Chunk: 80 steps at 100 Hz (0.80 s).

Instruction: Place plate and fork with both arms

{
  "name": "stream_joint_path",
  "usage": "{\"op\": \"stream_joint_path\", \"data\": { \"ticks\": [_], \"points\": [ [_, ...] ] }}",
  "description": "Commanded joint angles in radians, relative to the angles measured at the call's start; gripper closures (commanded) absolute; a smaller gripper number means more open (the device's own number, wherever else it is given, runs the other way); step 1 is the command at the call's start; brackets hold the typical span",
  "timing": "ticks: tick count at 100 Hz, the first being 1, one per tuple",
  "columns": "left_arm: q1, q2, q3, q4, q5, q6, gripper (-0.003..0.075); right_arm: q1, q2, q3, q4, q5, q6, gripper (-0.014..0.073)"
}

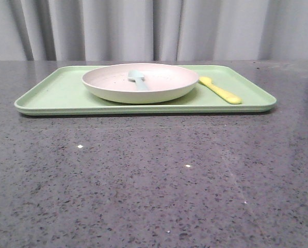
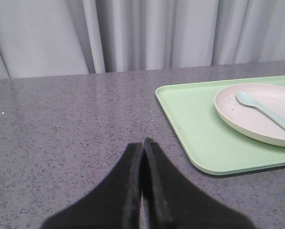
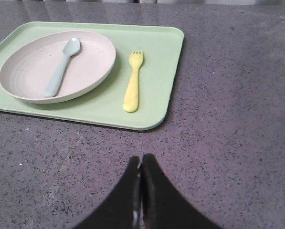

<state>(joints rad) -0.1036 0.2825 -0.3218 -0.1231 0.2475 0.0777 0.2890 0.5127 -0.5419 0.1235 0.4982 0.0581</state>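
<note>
Both grippers were closed and empty, away from the green tray (image 1: 55, 95).
Left gripper (image 2: 143, 143) and right gripper (image 3: 141, 162) hovered over the table beside the tray; on the tray, the plate (image 3: 92, 59) held a blue spoon (image 3: 61, 69), the yellow fork (image 3: 132, 81) just beside it. Each should probably open before approaching.
</note>
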Motion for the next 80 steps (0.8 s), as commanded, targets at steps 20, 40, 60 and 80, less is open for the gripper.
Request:
{"op": "stream_joint_path", "data": {
  "ticks": [20,40,60,80],
  "points": [
    [0.089,-0.092,0.119,0.019,-0.224,-0.005,0.0741,-0.005,-0.001,-0.024,-0.004,-0.079,-0.010,0.0664],
    [0.138,-0.206,0.247,0.019,-0.301,-0.005,0.0741,-0.005,-0.001,-0.024,-0.004,-0.079,-0.010,0.0664],
    [0.146,-0.319,0.334,0.017,-0.279,-0.005,0.0741,-0.005,-0.001,-0.024,-0.004,-0.079,-0.010,0.0664],
    [0.148,-0.318,0.334,0.015,-0.264,-0.005,0.0741,-0.005,0.000,-0.024,-0.004,-0.080,-0.010,0.0664]
  ]
}}
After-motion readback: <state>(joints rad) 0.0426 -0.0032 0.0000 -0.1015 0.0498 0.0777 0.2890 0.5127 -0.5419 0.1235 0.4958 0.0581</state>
